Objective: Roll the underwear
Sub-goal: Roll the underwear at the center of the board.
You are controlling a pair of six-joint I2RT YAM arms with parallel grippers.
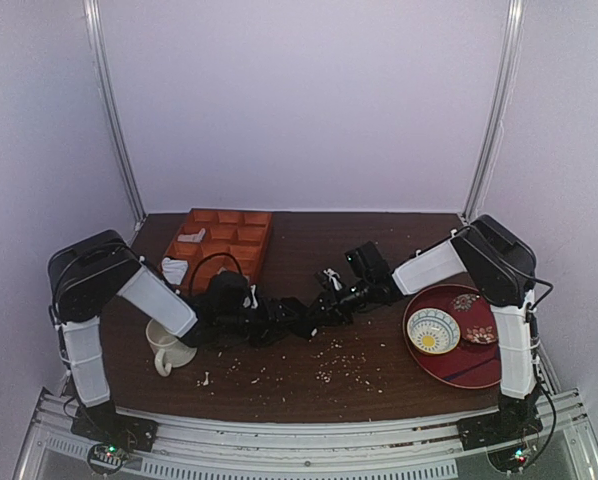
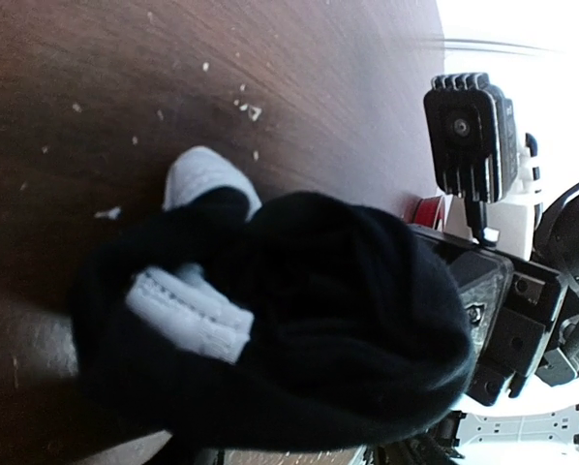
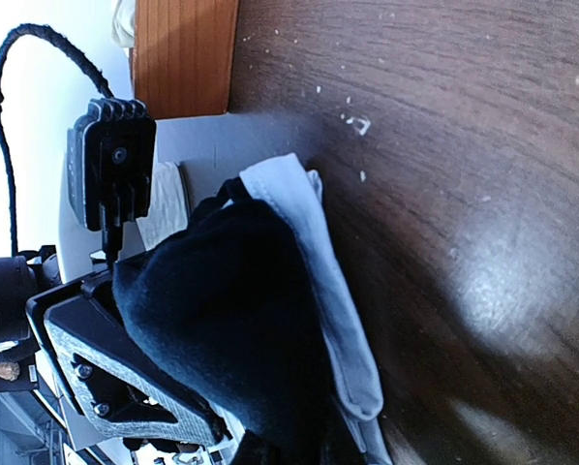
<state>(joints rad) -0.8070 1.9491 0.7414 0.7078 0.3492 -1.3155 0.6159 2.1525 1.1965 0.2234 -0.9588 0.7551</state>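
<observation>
Underwear (image 2: 299, 329): black bundle with white edging lay bunched on the brown table (image 1: 379, 385), mid-table, between the two grippers; filled most of both wrist views.
Left gripper (image 1: 269, 325): low over the table, reached toward the centre; jaws buried in black fabric, so I could not tell whether they were open or closed.
Right gripper (image 1: 319, 308): came in from the opposite side, its fingertips met the same dark bundle; jaw state also could not be told.
Fabric at jaws: in right wrist view, the white-edged fold stood just beyond the fingers, touching the tabletop.
Crumbs (image 1: 329, 372): scattered pale specks on the table, near side of the jaws.
Mug (image 1: 167, 347): cream, beside the left arm.
Orange tray (image 1: 229, 243): compartmented, beyond the left gripper.
Red plate (image 1: 459, 372): to the right of the right gripper, carrying a bowl (image 1: 433, 330).
</observation>
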